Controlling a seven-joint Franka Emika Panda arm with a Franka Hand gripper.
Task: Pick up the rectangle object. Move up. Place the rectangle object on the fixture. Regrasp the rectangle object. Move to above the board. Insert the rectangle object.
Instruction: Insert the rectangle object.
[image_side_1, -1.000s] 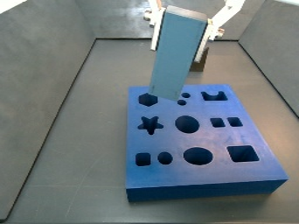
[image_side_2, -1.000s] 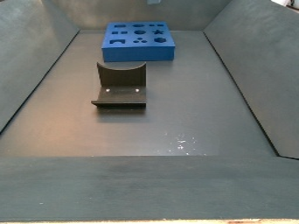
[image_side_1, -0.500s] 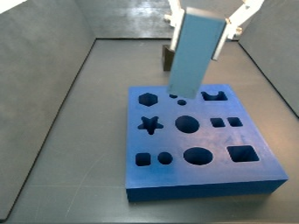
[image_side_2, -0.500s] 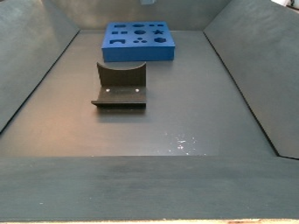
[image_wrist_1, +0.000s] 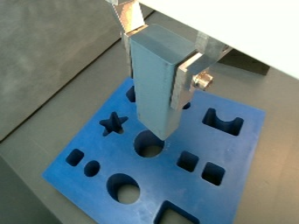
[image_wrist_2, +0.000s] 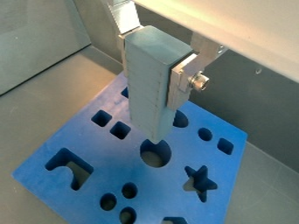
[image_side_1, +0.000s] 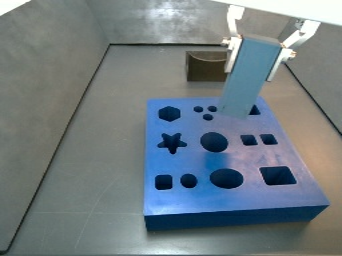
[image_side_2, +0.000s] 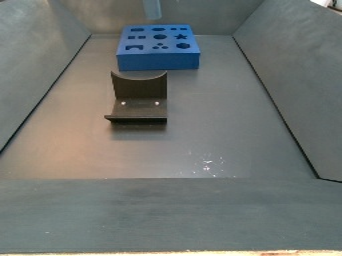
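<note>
The step in hand looks like the move to above the board, just short of the insertion. The pincer (image_wrist_1: 160, 51) hangs over the board (image_wrist_1: 93, 175), its two silver fingers (image_wrist_1: 190, 73) closed on the upper part of the rectangle object (image_wrist_1: 158, 92), which hangs upright with its lower end clear of the blue surface in both wrist views. In a side view the bar (image_side_1: 251, 77) sits over the board's right half (image_side_1: 301, 195), near the small squares and the crown-shaped hole; exactly which opening lies under it I cannot tell. In both wrist views its lower end hides part of a round hole.

My guess at what comes next: line the bar's end up over its matching slot, square it to the edges, then lower it straight down without tilting. A slight offset would likely catch the bar on the rim.

Going left to right in a side view: one board, one bar, one pincer, and behind them one fixture (image_side_1: 206, 65) on the floor. The far side view shows the fixture (image_side_2: 138, 98) in front of the board (image_side_2: 158, 60), the two well apart, with the pincer out of sight there.
</note>
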